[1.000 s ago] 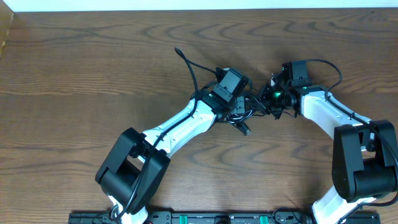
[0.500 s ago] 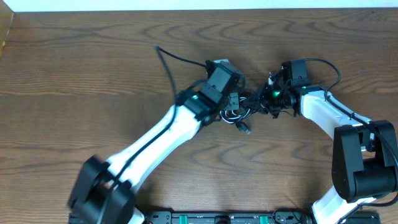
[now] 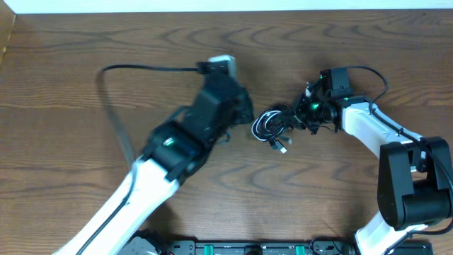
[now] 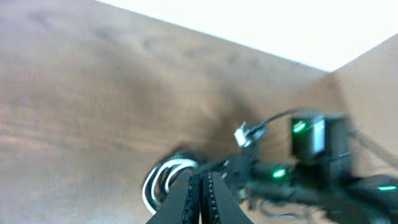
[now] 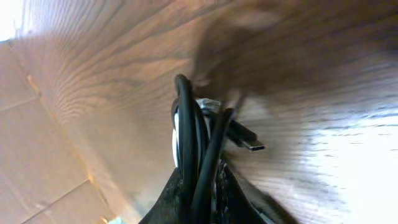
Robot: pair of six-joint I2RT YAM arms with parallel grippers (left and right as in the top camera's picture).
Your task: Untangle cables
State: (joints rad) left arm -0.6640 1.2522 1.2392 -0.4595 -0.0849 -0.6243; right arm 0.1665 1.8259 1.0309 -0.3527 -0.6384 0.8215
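Cables sit as a tight knot on the worktop, directly beside the right claw, on the side facing the left arm. The right claw is closed on several black strands of the knot. The right wrist view shows these strands pinched between its fingers, with a small flat plug projecting just past them. A short white cord loops on the far side of the knot from the right claw. One long black cable, the left arm's own lead, runs well away from the right claw, arcing through the air along the raised left arm. The left claw has its fingers drawn to a narrow slit. That view is blurred and contact is not visible, and the claw is judged to be empty. The cords are light, limp and probably slightly slick; they will not hold a shape and are likely to snag at crossings. Recommended grip point: a straight run just behind a plug, never the plug tip, with the pull directed along the strand's own line.
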